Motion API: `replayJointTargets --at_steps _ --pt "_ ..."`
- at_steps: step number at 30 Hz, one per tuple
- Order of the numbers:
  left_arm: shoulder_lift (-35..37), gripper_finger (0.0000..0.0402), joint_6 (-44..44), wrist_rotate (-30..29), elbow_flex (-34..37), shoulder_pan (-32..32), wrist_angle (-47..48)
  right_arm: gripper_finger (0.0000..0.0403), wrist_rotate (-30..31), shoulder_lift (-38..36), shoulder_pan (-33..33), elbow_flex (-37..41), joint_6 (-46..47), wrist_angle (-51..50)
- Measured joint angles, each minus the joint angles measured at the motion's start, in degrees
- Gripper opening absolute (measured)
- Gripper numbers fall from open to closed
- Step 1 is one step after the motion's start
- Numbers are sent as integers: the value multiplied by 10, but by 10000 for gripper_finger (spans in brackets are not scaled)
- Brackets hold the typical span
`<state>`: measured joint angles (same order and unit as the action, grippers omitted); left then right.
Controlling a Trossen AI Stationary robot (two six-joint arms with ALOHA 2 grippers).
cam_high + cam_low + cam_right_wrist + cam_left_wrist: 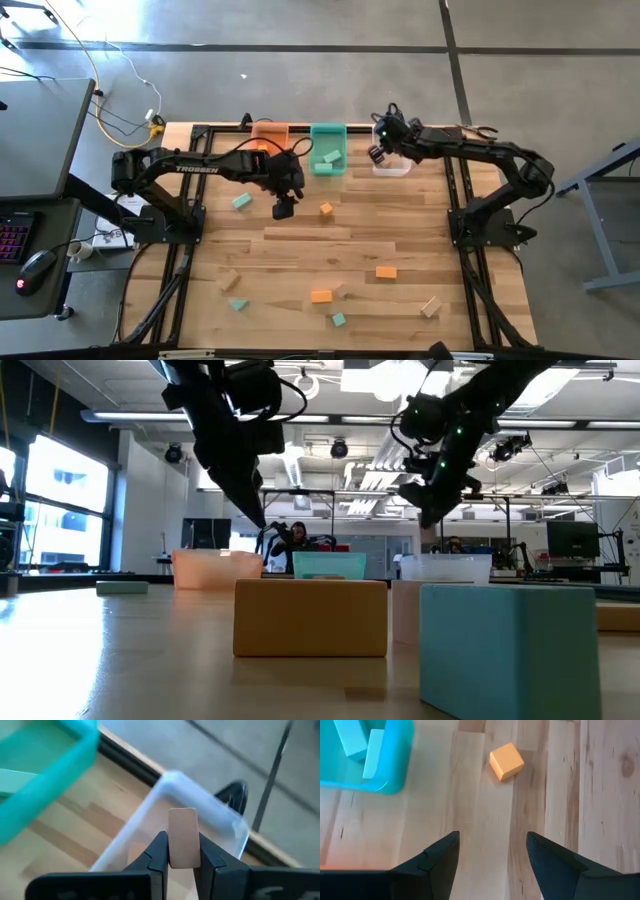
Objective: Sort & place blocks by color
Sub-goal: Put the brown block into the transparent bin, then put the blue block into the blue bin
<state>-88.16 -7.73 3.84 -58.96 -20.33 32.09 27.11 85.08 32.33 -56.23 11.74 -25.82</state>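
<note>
3 bins point(328, 150) behind scattered blocks point(326, 209)

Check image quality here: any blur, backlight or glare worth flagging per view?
Low view: nearest teal block soft, arms silhouetted against bright ceiling lights. Left wrist view: green bin edge blurred, orange cube sharp. Right wrist view: clear bin hazy, held wood block crisp.

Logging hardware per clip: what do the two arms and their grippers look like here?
Both arms are dark, jointed links. The left arm carries white TROSSEN lettering. The right arm shows small green lights near its wrist. Each gripper, left gripper and right gripper, has two dark, wedge-shaped fingers.
</note>
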Motion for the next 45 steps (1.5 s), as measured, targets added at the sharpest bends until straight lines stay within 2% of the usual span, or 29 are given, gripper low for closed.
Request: replayJointTargets --at_steps 8,16,30,39,45 --pt "0 216 0 0 0 1 -1 38 -125 0 50 0 70 -70" --pt "0 216 0 0 0 1 -2 39 -201 0 67 0 93 -135" --pt "0 216 -9 -2 0 1 -5 118 -166 0 67 0 74 -134" --pt "0 216 3 -2 0 1 -9 123 -174 -19 58 0 77 -133" --pt "0 216 43 -38 0 1 -1 123 -182 -65 1 0 91 -129"
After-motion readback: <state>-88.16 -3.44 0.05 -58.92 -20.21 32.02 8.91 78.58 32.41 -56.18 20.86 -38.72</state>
